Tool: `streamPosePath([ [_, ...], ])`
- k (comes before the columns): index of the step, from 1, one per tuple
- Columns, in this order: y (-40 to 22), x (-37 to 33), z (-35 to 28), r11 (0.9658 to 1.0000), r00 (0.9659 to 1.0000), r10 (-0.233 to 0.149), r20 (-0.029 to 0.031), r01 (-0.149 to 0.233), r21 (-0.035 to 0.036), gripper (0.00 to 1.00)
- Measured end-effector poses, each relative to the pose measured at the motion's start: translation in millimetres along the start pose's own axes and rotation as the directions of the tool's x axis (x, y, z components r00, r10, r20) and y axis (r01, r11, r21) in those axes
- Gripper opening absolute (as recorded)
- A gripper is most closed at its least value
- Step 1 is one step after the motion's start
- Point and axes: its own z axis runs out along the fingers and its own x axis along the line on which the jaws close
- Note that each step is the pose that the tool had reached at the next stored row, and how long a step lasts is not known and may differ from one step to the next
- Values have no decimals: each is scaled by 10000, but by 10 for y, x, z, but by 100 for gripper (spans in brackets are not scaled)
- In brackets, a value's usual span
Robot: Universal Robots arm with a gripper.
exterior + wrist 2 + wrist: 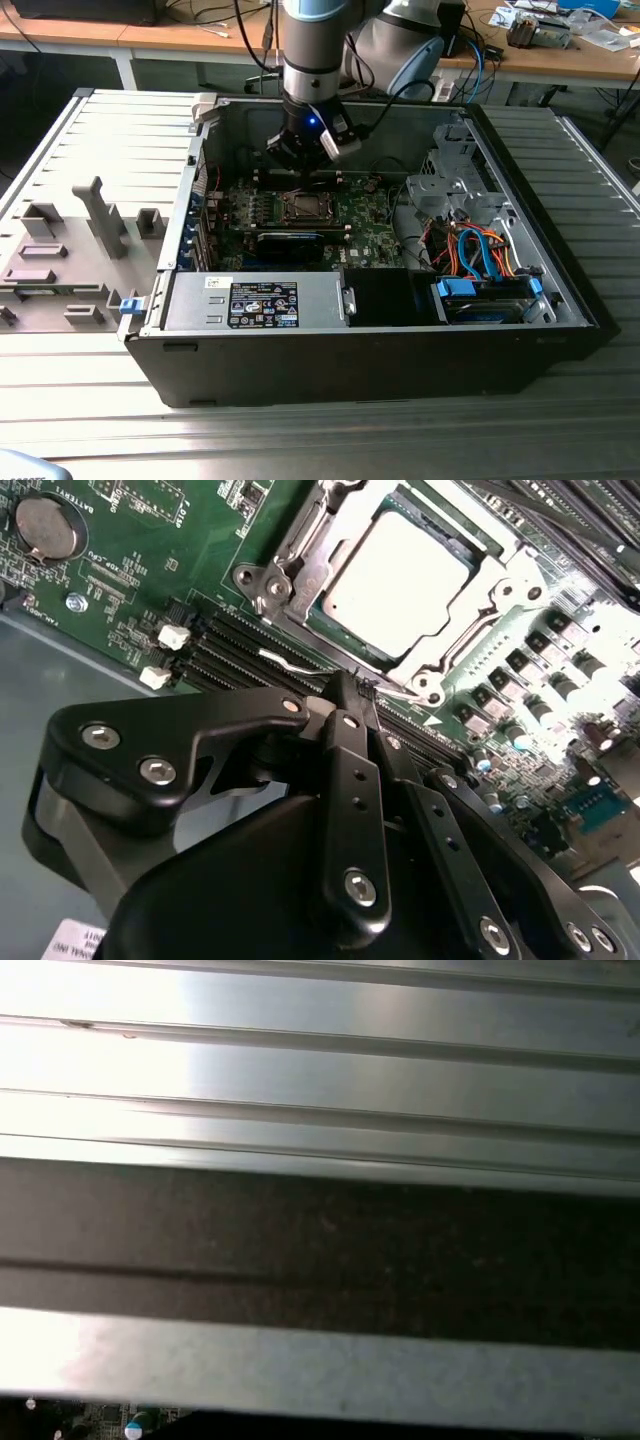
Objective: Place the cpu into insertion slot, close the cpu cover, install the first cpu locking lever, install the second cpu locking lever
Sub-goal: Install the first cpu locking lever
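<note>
With the cpu (398, 575) seated in the insertion slot (300, 610) under the cpu cover (455, 645), the gripper (345, 695), fingers together at six o'clock, should press each lever squarely.

The exterior view looks down from high in front into the open case (560, 300), while the second wrist view sits close over the cpu (400, 575), sharing the board (375, 240).

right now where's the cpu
In the second wrist view the cpu sits in the insertion slot on the green board, just beyond the gripper fingertips.
</note>
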Motion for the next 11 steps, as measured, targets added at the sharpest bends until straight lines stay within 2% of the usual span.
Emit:
streamPosePath([
  [11, -11, -86, 81, 10000, 10000, 1, -11, -1, -1, 11],
])
